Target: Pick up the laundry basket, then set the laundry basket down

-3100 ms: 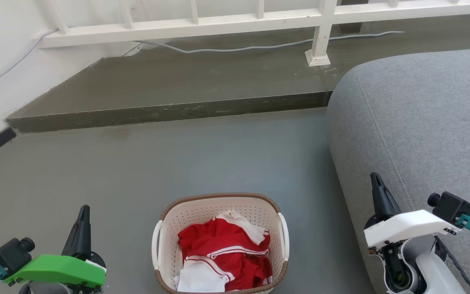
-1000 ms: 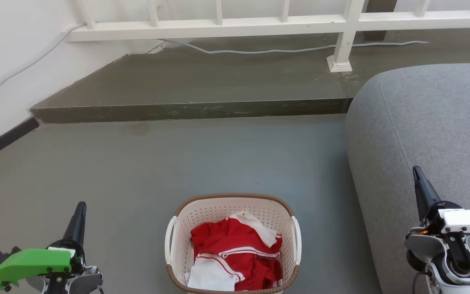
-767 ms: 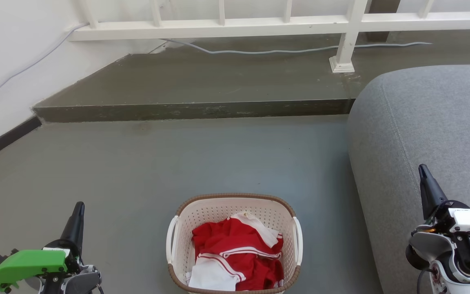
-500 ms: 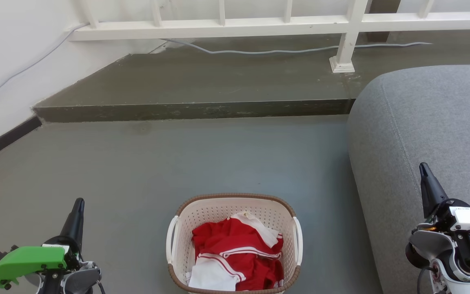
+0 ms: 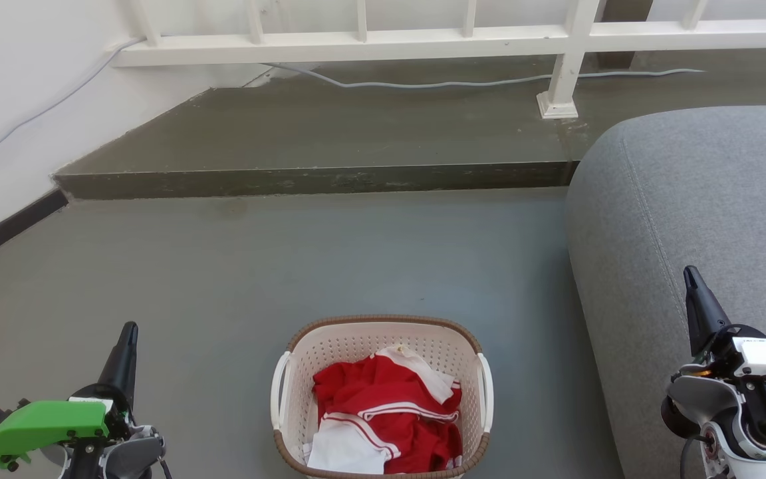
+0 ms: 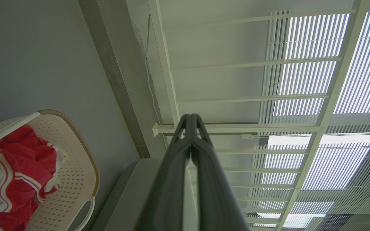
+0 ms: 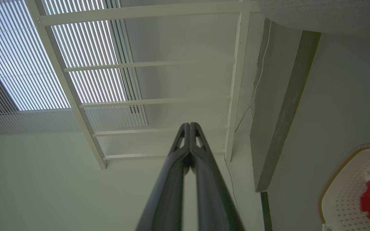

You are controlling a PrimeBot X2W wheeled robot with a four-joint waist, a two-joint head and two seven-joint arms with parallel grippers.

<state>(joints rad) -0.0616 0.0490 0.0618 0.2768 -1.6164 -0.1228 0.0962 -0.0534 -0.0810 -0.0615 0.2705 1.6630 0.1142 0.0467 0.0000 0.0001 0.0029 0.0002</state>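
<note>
The laundry basket (image 5: 383,330) stands on the grey floor at the bottom centre of the head view, cream-white and perforated, with a brown rim and white side handles, holding red and white clothes (image 5: 383,412). My left gripper (image 5: 128,330) is off to its left, shut and holding nothing, well apart from the basket. My right gripper (image 5: 689,274) is to the basket's right, over the sofa, also shut and holding nothing. The left wrist view shows the basket (image 6: 82,166) at its lower left and my left gripper (image 6: 191,116) with tips together. The right wrist view shows my right gripper (image 7: 189,125) likewise, with the basket (image 7: 342,179) at the lower right.
A grey sofa (image 5: 702,199) fills the right side, close to the basket. A raised dark step (image 5: 310,178) runs across behind the open floor, with a white railing (image 5: 423,40) and a grey cable (image 5: 423,83) on it. A white wall (image 5: 4,100) lies at left.
The head camera shifted over three seconds, sliding the scene right. Both arms turned and spread outward earlier. In the last half second nothing has visibly moved.
</note>
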